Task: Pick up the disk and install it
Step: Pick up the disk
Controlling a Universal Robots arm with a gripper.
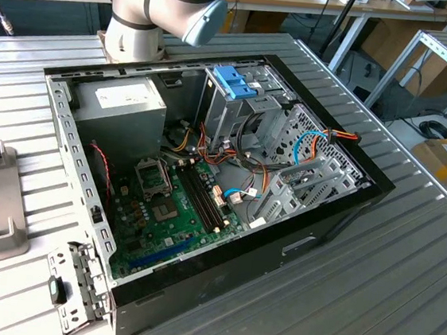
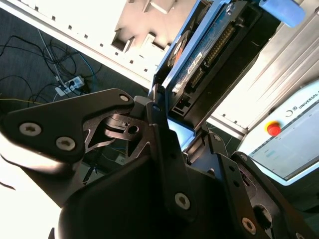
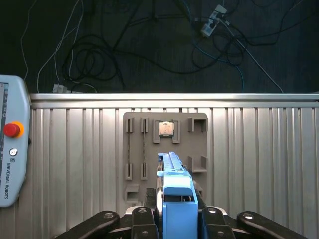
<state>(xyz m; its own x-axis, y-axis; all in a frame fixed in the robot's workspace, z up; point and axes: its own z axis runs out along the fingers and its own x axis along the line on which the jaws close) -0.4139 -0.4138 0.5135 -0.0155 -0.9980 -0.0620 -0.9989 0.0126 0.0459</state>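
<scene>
Gripper (image 3: 177, 221) pinches the disk (image 3: 175, 191) edge-on, held over the grey fixture tray (image 3: 180, 145) on the worktop (image 3: 259, 164). Judgement: the pinch should sit square on both faces, since any tilt risks a slip.

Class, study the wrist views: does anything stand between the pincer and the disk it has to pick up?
Nothing visible does. In both wrist views the pincer is shut on the disk, gripping it edge-on by its light-blue carrier, with the grey fixture tray beyond it on the ribbed table.
</scene>
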